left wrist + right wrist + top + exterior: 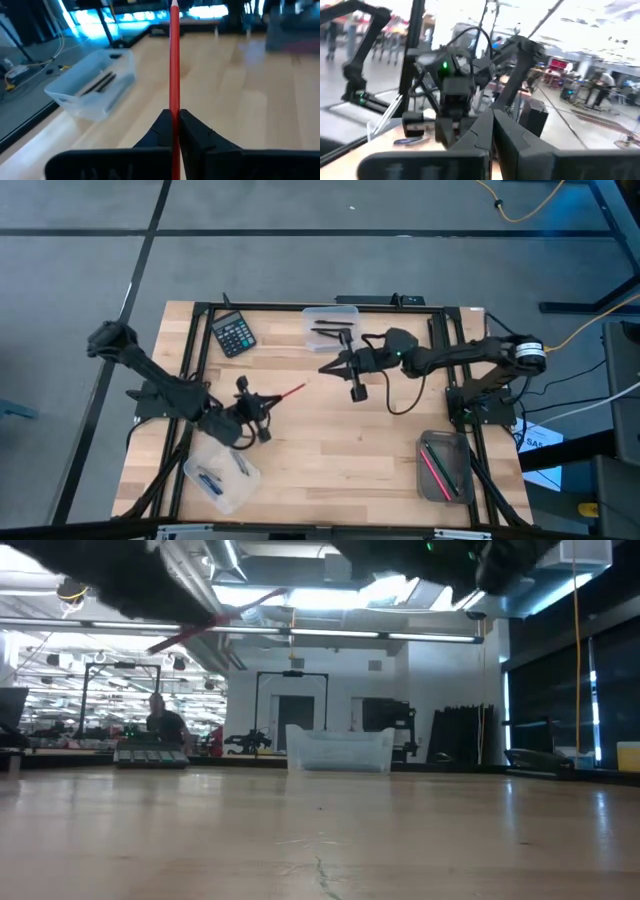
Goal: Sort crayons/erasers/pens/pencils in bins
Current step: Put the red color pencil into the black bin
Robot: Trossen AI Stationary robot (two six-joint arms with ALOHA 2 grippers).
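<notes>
Red pencil point(174, 65) — tool-clamped point(174, 122), wrist view

Both arms dark, near-black, jointed segments w/ chunky housings. Left arm point(165, 385): matte black links, rounded black joint block at the far end from its gripper. Right arm point(455, 358): same black build, round silver-white ring/cap on the joint well back from its gripper, small green LED on the wrist just behind the gripper, black cable looping off the wrist. Fingers point(195, 132) in left wrist view: black, wedge-shaped, tapering to narrow tips, flat black crossbar behind. Right wrist view: same black wedge fingers point(512, 135).
</notes>
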